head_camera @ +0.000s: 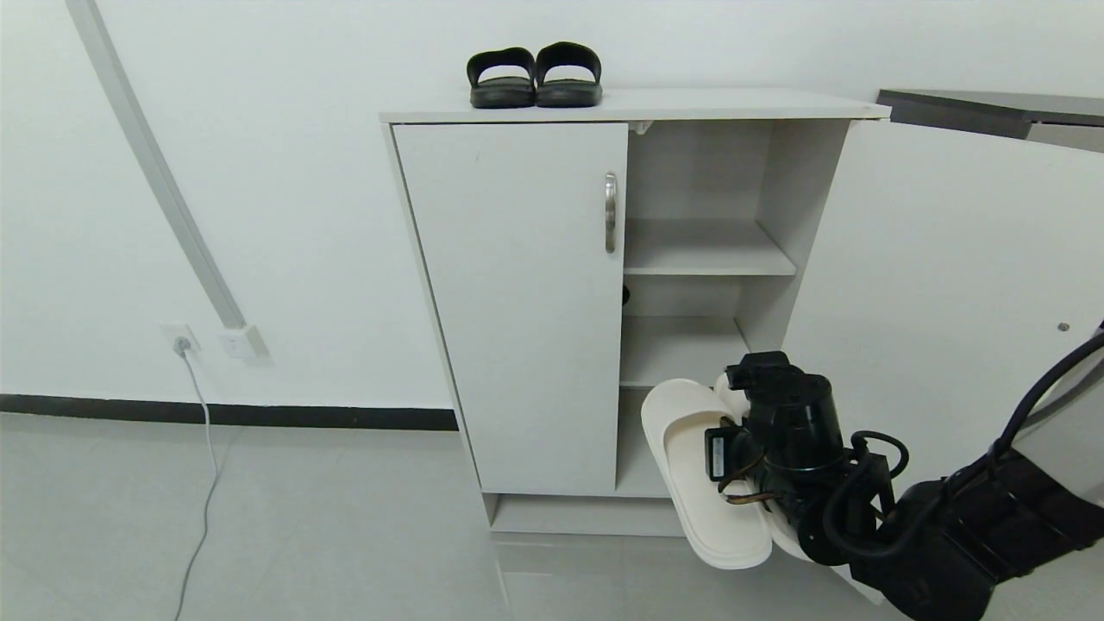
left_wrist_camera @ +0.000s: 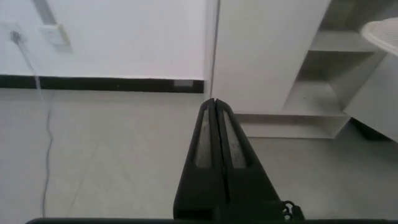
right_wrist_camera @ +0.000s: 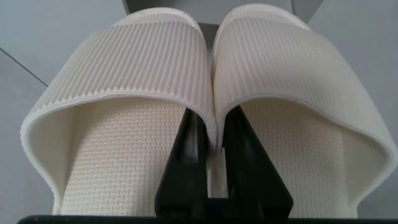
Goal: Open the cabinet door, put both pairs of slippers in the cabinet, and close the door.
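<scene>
My right gripper is shut on the inner edges of a pair of white slippers, held side by side in front of the cabinet's lower open half. Close up, the ribbed straps of the white slippers arch over the black fingers. A pair of black slippers stands on the cabinet top. The right cabinet door is swung wide open; the left door with its metal handle is closed. My left gripper is shut on nothing, low over the floor left of the cabinet.
Bare shelves show inside the open right half. A wall socket with a plugged cable sits at the left, the cable trailing over the grey tiled floor. A dark tabletop edge lies behind the open door.
</scene>
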Tool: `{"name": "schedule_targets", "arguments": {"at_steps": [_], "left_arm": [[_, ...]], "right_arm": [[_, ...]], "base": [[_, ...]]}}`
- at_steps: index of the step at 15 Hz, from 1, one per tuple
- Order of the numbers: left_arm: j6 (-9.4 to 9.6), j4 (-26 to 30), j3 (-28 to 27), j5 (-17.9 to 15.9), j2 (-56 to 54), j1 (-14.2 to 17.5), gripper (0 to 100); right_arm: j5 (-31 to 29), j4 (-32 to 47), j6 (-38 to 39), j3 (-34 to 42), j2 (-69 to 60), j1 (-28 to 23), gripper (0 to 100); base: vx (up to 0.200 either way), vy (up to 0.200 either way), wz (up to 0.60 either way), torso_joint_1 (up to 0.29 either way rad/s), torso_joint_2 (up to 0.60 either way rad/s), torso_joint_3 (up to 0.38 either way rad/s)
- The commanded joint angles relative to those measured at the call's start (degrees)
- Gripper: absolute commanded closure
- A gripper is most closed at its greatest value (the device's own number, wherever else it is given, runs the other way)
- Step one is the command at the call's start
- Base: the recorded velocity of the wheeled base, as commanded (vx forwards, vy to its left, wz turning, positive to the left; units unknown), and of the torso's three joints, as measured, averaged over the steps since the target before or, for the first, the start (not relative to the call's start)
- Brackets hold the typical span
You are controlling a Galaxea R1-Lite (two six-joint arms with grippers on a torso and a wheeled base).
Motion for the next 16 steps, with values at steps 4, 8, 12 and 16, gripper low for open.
{"name": "schedule_targets", "arguments": {"at_steps": [4, 8, 12, 16], "left_arm": [[2.49, 0.0, 0.0, -4.8, -5.5, -0.1, 100], [2.75, 0.0, 0.0, -1.7, -7.9, 1.0, 100], [2.58, 0.0, 0.0, -3.1, -7.9, 1.0, 100], [2.58, 0.0, 0.0, -3.2, -7.9, 1.0, 100]], "right_arm": [[0.0, -2.9, -1.4, 0.8, 0.4, 0.9, 100], [-2.6, -5.3, -2.0, 0.5, 1.8, 1.1, 100], [-3.7, -9.1, -2.0, -3.9, 5.4, 1.0, 100], [-11.6, -2.8, -0.1, -16.0, 10.6, 0.3, 100]], "base": [[0.0, 0.0, 0.0, 0.0, 0.0, 0.0], [0.0, 0.0, 0.0, 0.0, 0.0, 0.0], [0.0, 0.0, 0.0, 0.0, 0.0, 0.0], [0.0, 0.0, 0.0, 0.0, 0.0, 0.0]]}}
